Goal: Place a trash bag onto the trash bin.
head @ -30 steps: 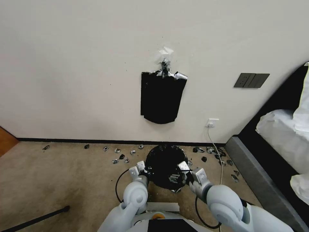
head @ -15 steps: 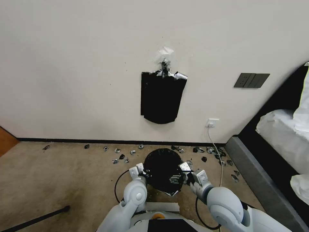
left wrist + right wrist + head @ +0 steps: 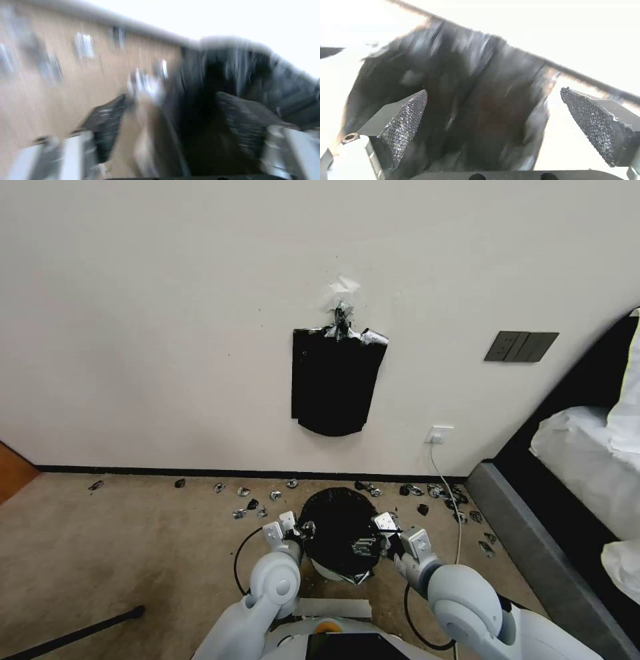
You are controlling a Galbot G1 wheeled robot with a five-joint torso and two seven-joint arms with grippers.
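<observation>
The trash bag is seen stretched over the top of the trash bin, between the two grippers; its black film covers the mouth and hangs down the sides, with a sliver of the bin's white side exposed beneath its lower edge on the side nearest the robot. The left gripper is positioned at the bag's left edge. In the left wrist view its fingers are seen spread wide, with the bag's edge lying between them; contact with either pad cannot be confirmed through the blur. The right gripper is positioned at the bag's right edge. In the right wrist view its fingers are likewise parted widely, and the bag is seen running between them, untouched by the farther pad. Beyond both grippers, small black and silver scraps are scattered on the carpet along the wall. Higher up, a flat black sheaf of bags is taped to the wall.
</observation>
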